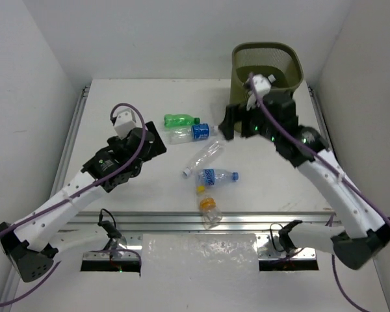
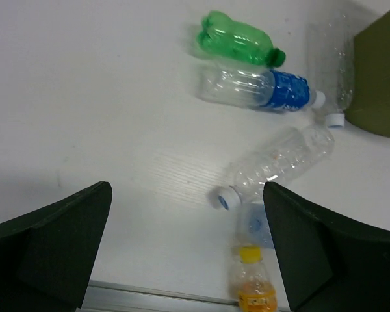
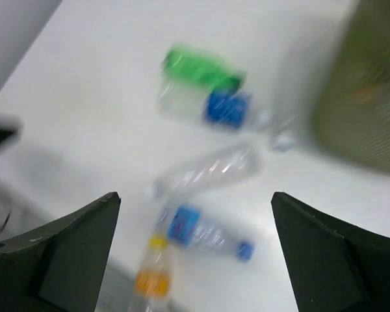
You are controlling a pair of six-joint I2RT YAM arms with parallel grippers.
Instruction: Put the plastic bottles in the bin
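Observation:
The olive-green bin (image 1: 266, 64) stands at the back right. Several bottles lie on the table left of it: a green one (image 1: 181, 120), a clear one with a blue label (image 1: 190, 133), a clear one (image 1: 203, 158), another blue-labelled one (image 1: 218, 175) and an orange one (image 1: 209, 209) at the front rail. My left gripper (image 1: 153, 142) is open and empty, left of the green bottle (image 2: 237, 42). My right gripper (image 1: 231, 123) is open and empty, above the table between the bottles and the bin (image 3: 367, 97). The right wrist view is blurred.
The left wrist view shows one more clear bottle (image 2: 331, 71) lying against the bin's wall (image 2: 380, 78). An aluminium rail (image 1: 201, 218) runs along the table's front edge. White walls close in the left, back and right sides.

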